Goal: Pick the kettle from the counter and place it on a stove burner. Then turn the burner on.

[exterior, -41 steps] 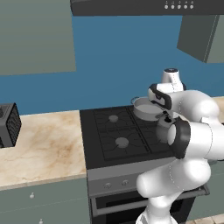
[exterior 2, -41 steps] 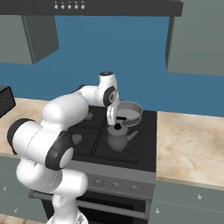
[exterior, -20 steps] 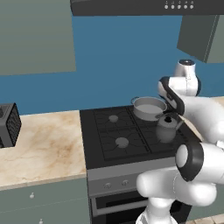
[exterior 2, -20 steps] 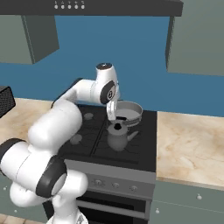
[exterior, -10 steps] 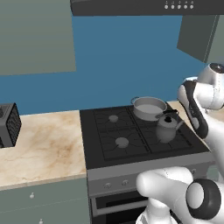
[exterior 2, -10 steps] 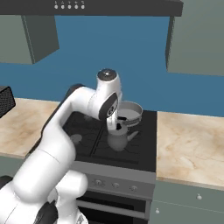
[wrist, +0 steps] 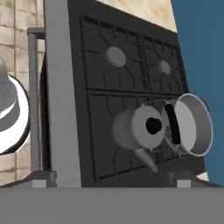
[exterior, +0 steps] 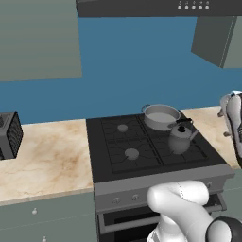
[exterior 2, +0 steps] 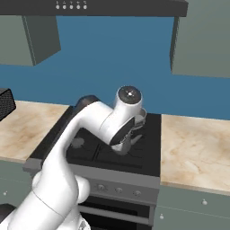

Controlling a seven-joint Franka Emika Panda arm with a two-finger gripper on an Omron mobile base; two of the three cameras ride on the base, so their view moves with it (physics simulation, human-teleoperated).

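Kettle sits on the front right burner, just beside the pot, so placing looks done. End effector is spread, holding nothing, above the stove. Left to do: turning on the burner at the knobs.

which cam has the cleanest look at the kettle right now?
Left base view: the kettle stands whole and unblocked on the stove's front right burner, with handle, lid knob and spout all visible, just in front of the silver pot. The hand view shows the kettle from above, lid and spout clear. In the right base view the arm covers its top.
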